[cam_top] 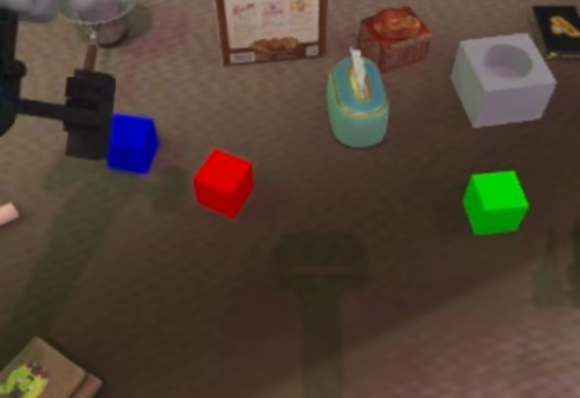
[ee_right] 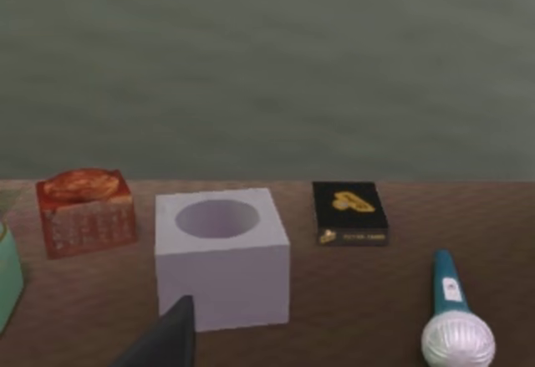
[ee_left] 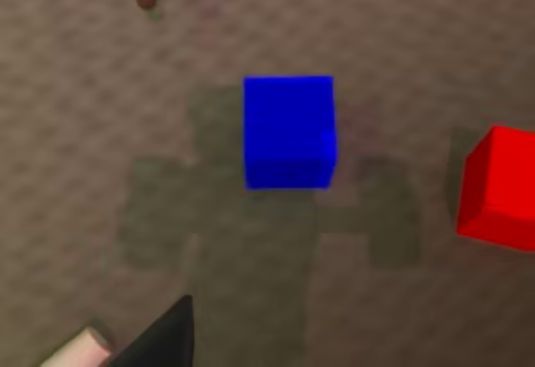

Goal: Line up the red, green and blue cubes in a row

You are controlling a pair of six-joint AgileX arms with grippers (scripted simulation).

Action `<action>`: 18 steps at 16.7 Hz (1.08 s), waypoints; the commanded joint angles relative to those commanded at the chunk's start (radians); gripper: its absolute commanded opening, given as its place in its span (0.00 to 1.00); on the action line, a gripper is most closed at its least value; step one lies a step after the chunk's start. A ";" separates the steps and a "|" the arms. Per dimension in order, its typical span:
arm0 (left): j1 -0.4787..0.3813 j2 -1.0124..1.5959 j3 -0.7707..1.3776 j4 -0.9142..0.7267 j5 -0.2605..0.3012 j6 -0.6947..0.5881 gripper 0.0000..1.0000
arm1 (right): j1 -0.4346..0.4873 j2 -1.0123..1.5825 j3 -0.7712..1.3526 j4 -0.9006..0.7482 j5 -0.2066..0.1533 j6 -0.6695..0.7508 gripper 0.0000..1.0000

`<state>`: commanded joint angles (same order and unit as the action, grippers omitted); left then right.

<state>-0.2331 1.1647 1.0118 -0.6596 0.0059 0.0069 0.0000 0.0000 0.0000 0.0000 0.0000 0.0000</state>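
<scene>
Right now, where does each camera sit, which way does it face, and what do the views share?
Top view: above the table, looking down; shows the left gripper beside the blue cube, plus the red cube and green cube.
Left wrist view: on the left arm, facing down at the blue cube; a dark fingertip shows.
Right wrist view: on the right arm, facing across the table's far edge at the grey block; a dark fingertip shows.
Shared: top and left wrist show blue and red cubes; top and right wrist show the grey block.

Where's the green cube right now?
In the top view the green cube sits alone on the table's right side, below the grey hollow block, far right of the red cube.
</scene>
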 joint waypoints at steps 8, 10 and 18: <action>-0.151 0.773 0.652 -0.439 0.003 0.005 1.00 | 0.000 0.000 0.000 0.000 0.000 0.000 1.00; -0.178 0.910 0.778 -0.514 0.002 0.006 1.00 | 0.000 0.000 0.000 0.000 0.000 0.000 1.00; -0.219 1.109 0.971 -0.621 -0.002 0.008 1.00 | 0.000 0.000 0.000 0.000 0.000 0.000 1.00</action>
<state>-0.4525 2.2732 1.9833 -1.2809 0.0038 0.0152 0.0000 0.0000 0.0000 0.0000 0.0000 0.0000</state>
